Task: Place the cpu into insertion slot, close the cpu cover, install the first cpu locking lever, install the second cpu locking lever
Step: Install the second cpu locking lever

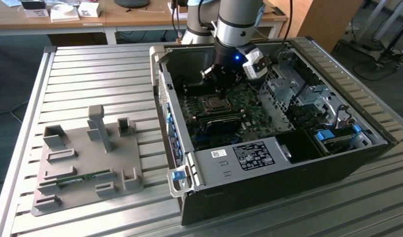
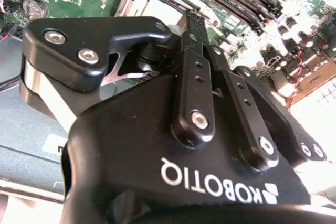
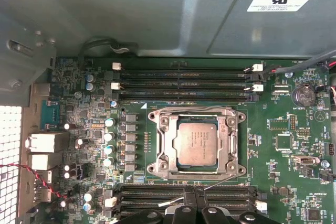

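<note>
One gripper point(image 3: 195, 203), fingers pressed together and empty, hovers over the memory slots point(image 3: 184, 195) just beside the insertion slot point(image 3: 197, 143). Cpu point(image 3: 196, 146) sits in it already, cpu cover point(image 3: 231, 145) down around it.

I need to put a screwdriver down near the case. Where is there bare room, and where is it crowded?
Free: the slatted table behind the grey fixture tray, and the strip in front of the black computer case. Crowded: inside the case, where the pincer hangs over the motherboard near the cpu under its cover.
</note>
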Controlling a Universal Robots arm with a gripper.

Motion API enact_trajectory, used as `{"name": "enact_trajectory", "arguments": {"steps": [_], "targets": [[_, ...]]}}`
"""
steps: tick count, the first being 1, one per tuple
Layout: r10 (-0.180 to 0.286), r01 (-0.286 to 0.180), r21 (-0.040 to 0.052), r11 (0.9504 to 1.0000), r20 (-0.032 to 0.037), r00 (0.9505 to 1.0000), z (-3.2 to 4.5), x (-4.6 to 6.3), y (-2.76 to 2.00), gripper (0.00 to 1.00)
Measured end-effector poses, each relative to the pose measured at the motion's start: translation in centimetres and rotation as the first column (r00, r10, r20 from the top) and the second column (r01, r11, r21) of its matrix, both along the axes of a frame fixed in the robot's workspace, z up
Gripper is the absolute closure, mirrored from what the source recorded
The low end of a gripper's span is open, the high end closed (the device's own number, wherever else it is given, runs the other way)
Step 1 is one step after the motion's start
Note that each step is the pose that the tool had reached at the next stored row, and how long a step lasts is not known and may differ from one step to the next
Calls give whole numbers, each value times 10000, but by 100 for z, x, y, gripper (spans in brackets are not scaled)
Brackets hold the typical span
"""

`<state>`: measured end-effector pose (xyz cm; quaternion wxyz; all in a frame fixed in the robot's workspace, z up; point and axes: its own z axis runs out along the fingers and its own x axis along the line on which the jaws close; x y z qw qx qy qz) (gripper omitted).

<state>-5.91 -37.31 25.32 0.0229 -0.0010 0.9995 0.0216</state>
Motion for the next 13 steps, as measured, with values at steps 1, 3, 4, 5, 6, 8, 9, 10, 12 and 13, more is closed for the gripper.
{"name": "enact_trajectory", "arguments": {"steps": [1,3,4,5,6,8,9,10,12,13], "targets": [[0,0,0,10000,0,10000,0,0,0,90],[-1,1,1,10000,1,10000,-1,-3,0,90],[-2,2,1,10000,1,10000,-2,-6,0,90],[-1,1,1,10000,1,10000,-3,-12,0,90],[0,0,1,10000,1,10000,-4,-18,0,90],[-1,1,0,10000,0,10000,-5,-26,0,90],[0,0,0,10000,0,10000,-5,-27,0,90],[1,-1,-1,10000,0,10000,-5,-27,0,90],[0,0,0,10000,0,10000,-5,-37,0,90],[0,0,0,10000,0,10000,-5,-37,0,90]]}}
